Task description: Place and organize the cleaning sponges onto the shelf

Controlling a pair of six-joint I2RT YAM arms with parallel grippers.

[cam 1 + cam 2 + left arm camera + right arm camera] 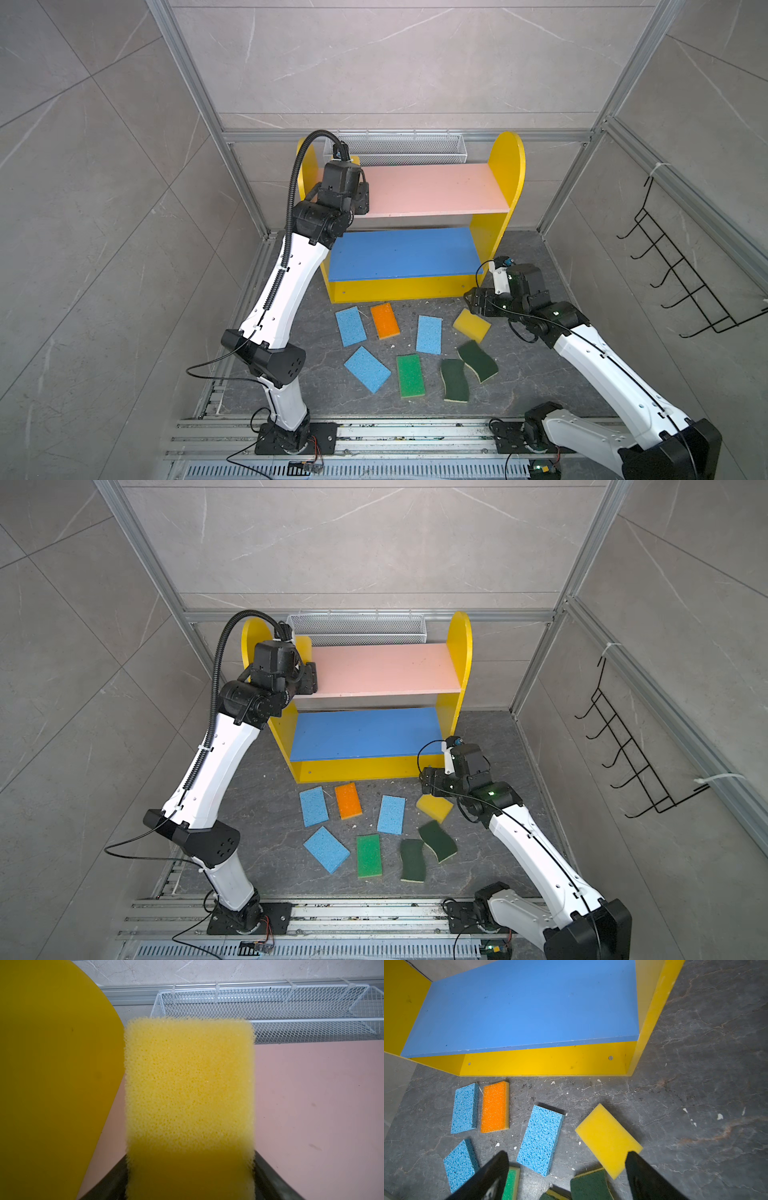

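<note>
The yellow shelf (505, 174) has a pink upper board (436, 187) and a blue middle board (403, 253). At the pink board's left end, beside the side panel (52, 1074), a thick yellow sponge (189, 1084) lies between the jaws of my left gripper (190, 1167). Its fingers (268, 1174) lie against both sides, and no squeeze shows. On the floor in front lie three light blue sponges (350, 326) (429, 334) (367, 369), an orange one (385, 320), a green one (409, 375), two dark green scourers (454, 380) (478, 360) and a second yellow sponge (471, 325). My right gripper (566, 1163) hangs open and holds nothing, just above that yellow sponge (606, 1138).
A white mesh basket (399, 147) hangs on the back wall just behind the shelf top. A black wire hook rack (685, 266) is on the right wall. Aluminium frame posts (565, 183) flank the shelf. White crumbs dot the dark floor (695, 1064).
</note>
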